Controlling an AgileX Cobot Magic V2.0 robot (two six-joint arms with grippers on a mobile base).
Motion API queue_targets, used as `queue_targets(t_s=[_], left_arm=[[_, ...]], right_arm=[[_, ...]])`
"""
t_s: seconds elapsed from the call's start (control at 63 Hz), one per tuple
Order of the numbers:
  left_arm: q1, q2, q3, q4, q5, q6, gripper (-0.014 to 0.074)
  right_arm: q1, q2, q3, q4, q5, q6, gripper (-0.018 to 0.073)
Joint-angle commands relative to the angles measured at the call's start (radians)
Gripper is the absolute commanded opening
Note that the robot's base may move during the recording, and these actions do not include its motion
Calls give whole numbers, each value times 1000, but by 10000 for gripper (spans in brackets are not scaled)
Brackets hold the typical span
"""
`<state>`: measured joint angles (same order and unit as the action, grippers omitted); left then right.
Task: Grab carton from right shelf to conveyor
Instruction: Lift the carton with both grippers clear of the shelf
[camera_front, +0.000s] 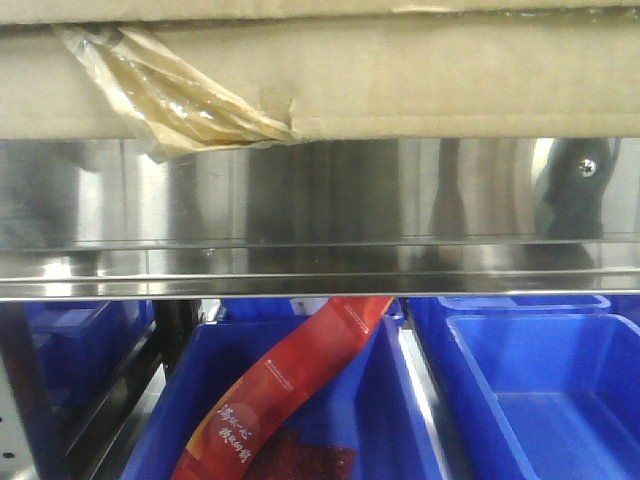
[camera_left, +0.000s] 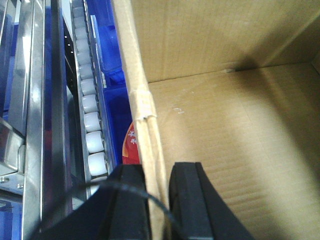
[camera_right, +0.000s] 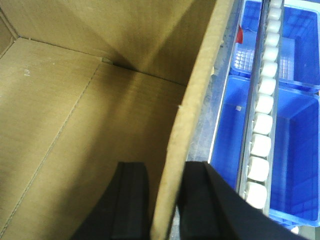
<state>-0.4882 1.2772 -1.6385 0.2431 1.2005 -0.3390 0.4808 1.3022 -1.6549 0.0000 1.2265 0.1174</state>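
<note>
The carton is an open brown cardboard box. In the front view its side (camera_front: 400, 80) fills the top, above a steel shelf rail, with torn tape (camera_front: 170, 90) at the left. My left gripper (camera_left: 159, 200) is shut on the carton's left wall (camera_left: 145, 125), one finger inside and one outside. My right gripper (camera_right: 167, 200) is shut on the carton's right wall (camera_right: 195, 100) the same way. The inside floor of the carton (camera_left: 235, 140) is bare. White rollers (camera_left: 92, 125) run beside the carton on the left, and more rollers (camera_right: 262, 115) on the right.
A steel shelf rail (camera_front: 320, 215) crosses the front view. Below it stand blue bins (camera_front: 540, 390); the left bin (camera_front: 390, 420) holds a red packet (camera_front: 290, 390). Blue bins (camera_right: 295, 150) also lie under the rollers in the right wrist view.
</note>
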Motion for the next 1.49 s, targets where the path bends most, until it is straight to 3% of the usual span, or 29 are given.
queue_targets(t_s=[0.0, 0.254, 0.508, 1.477], left_arm=[[-7, -3, -10, -11, 21, 11, -16], [-7, -25, -121, -29, 21, 11, -16], [-7, -65, -133, -43, 21, 11, -16], [-7, -64, -133, -28, 21, 11, -16]], right_arm=[[2, -21, 1, 14, -26, -28, -68], [2, -74, 1, 44, -97, -28, -68], [2, -161, 1, 89, -216, -28, -68], [2, -173, 1, 89, -216, -28, -68]])
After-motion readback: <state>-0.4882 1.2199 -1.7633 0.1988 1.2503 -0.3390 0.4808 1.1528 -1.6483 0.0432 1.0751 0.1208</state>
